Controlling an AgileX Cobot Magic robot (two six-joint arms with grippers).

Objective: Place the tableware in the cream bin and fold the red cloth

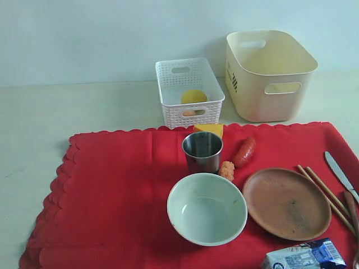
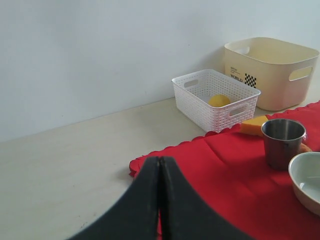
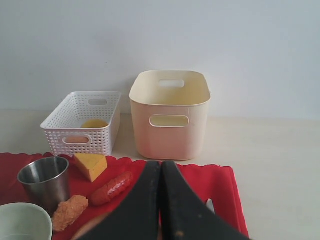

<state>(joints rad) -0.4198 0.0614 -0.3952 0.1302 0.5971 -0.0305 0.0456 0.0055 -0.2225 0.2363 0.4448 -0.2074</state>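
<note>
The very large bright red scalloped cloth [image 1: 123, 190] lies spread flat on the pale table; its near and right edges run out of the exterior view. Behind it stands the tall cream plastic bin [image 1: 269, 84], and just left of that the smaller white lattice basket [image 1: 190, 115] with a yellow fruit [image 1: 193, 96] half hidden inside.

On the cloth are the round terracotta-brown plate [image 1: 286, 203], the pale greenish-white bowl [image 1: 206, 208], the small steel cup [image 1: 202, 152], the wooden chopsticks [image 1: 325, 193] and the metal knife [image 1: 339, 171], whose handle is cut off. A brownish utensil [image 1: 352, 204] at the right edge is too cropped to identify. A blue-white carton [image 1: 305, 256] is cut off at the bottom.

The left gripper [image 2: 159, 161] and the right gripper [image 3: 160, 165] show only in their wrist views, jaws pressed together, holding nothing.
</note>
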